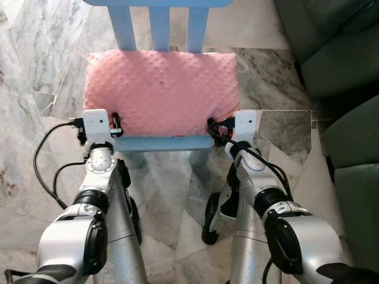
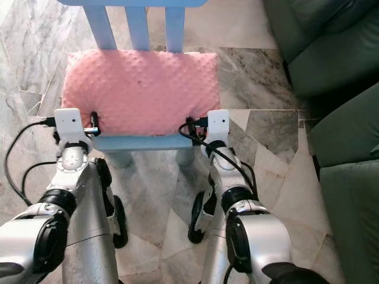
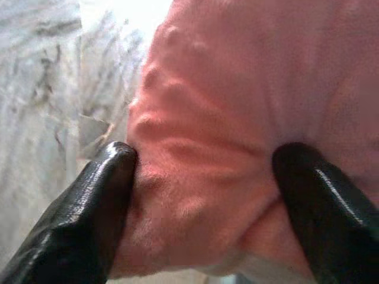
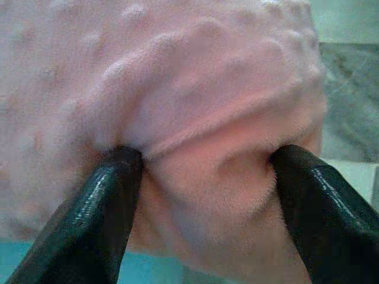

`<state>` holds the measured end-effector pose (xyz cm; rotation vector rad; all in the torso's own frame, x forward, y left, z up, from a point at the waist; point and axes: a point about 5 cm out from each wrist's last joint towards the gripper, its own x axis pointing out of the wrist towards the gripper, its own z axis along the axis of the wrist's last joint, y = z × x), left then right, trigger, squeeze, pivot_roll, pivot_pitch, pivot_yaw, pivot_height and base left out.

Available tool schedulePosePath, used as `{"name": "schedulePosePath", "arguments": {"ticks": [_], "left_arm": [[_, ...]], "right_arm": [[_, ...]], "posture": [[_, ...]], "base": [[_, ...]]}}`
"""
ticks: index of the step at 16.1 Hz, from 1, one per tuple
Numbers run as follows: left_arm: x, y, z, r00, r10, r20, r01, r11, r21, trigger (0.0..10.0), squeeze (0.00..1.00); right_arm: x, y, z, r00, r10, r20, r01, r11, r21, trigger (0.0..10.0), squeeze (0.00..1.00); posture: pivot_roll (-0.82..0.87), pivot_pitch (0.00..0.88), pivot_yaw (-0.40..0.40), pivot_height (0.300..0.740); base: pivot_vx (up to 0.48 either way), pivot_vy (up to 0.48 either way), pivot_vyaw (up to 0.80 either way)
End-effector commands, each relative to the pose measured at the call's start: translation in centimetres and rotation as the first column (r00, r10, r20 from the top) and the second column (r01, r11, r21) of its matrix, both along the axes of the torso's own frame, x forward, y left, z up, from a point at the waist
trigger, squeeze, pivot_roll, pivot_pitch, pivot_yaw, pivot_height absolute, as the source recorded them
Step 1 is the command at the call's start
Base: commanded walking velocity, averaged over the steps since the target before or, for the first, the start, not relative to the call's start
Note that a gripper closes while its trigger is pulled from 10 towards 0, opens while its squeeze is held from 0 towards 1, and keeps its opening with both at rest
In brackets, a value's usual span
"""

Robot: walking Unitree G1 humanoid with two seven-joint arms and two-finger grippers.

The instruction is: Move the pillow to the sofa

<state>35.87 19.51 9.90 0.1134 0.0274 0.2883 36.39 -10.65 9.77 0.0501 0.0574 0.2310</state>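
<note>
Resting on the seat of a light blue wooden chair [image 1: 159, 143], the pink, dimpled plush pillow [image 1: 161, 90] lies flat with its back edge against the chair's three slats, and you have it pinched at both near corners. Your left tool [image 1: 116, 125] is clamped on the near left corner: in the left wrist view the two black fingers [image 3: 83, 225] squeeze a thick fold of pink fabric between them. Your right tool [image 1: 212, 126] is clamped likewise on the near right corner, its fingers [image 4: 89, 219] dug into the soft bulge there.

Both grips look to bite mostly cover and loose filling, so I judge the main risk to be slippage: lift quickly, or raise one arm ahead of the other, and a corner could pull free, leaving the pillow to swing from one tool or drop to the grey-veined marble floor [image 1: 47, 71]. Its far edge may also drag on the slats and tug the chair if you draw it towards you before it is raised off the seat.

The dark green upholstered sofa [image 1: 337, 53] stands to your right, well apart from the chair, so you will need to turn; keep both arms level, and mind the black cables [image 1: 44, 165] trailing from each wrist.
</note>
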Motion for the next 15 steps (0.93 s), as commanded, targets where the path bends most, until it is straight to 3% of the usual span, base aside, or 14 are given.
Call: {"name": "schedulePosePath", "arguments": {"ticks": [1, 15], "left_arm": [[-0.99, -0.30, -2.15, 0.996, -0.004, -0.086, 0.003, 1.000, -0.012, 0.0, 0.00], [-1.37, -0.10, -2.70, 0.994, 0.031, -0.102, -0.031, 1.000, 0.004, 0.0, 0.00]], "right_arm": [[-0.72, 0.39, -1.46, 0.998, 0.017, -0.066, -0.016, 1.000, 0.011, 0.0, 0.00], [-0.52, -0.09, -1.59, 0.994, 0.014, -0.105, -0.012, 1.000, 0.017, 0.0, 0.00]], "posture": [[0.08, 0.471, -0.070, 0.495], [0.07, 0.423, -0.090, 0.495]], "base": [[0.000, 0.000, 0.00], [0.000, 0.000, 0.00]]}}
